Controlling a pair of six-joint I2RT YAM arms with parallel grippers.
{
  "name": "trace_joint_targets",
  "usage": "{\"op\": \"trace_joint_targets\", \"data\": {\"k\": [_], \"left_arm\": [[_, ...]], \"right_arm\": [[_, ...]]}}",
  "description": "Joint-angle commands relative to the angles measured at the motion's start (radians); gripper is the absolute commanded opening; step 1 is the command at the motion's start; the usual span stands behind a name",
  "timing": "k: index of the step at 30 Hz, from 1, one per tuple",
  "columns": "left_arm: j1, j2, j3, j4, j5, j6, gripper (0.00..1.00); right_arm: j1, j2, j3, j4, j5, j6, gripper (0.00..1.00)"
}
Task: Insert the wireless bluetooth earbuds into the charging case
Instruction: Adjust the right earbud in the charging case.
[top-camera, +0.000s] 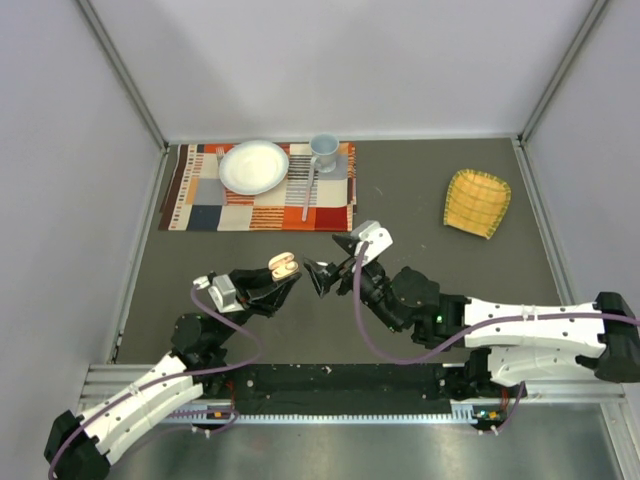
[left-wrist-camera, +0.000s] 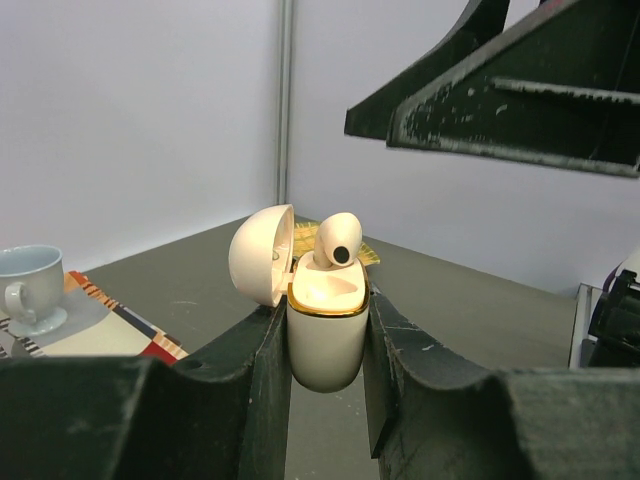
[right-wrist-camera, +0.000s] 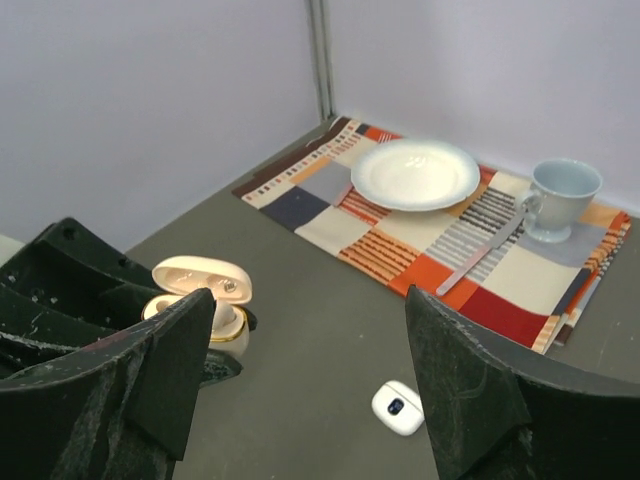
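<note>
Plate (top-camera: 254, 166) and cup (top-camera: 323, 150) on patterned placemat (top-camera: 215, 208); yellow cloth (top-camera: 477, 202) apart.

Pale walls (top-camera: 350, 60) are enclosing a dark grey table (top-camera: 420, 200) on three sides, metal posts (top-camera: 121, 70) are running up the corners, and soft even light is falling across it.

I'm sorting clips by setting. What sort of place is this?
Probably a robot test cell, not a home: plain white panel walls in metal framing enclose a dark grey tabletop, with a patchwork placemat staged as a table setting.
</note>
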Motion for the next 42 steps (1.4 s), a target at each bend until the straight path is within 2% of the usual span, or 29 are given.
{"op": "trace_joint_targets", "data": {"k": [1,8,31,37,42], "left_arm": [[-0.001,-0.016,-0.081,0.048,-0.004,-0.01,0.0],[-0.001,-0.022,-0.08,0.045,-0.001,-0.01,0.0],[-0.001,-0.019,-0.084,0.04,0.011,0.006,0.0],[0.001,-0.022,-0.082,0.036,0.002,0.012,0.0],[0.001,-0.025,-0.085,0.027,-0.009,0.02,0.0]], "right_arm": [[0.004,0.022,0.064,-0.089,-0.024,0.069,0.75],[0.004,0.053,0.08,-0.108,-0.045,0.08,0.7],[-0.013,0.107,0.109,-0.091,-0.063,0.081,0.69],[-0.012,0.047,0.1,-0.062,-0.034,0.061,0.73],[-0.016,-0.012,0.034,0.027,0.015,0.037,0.8]]}}
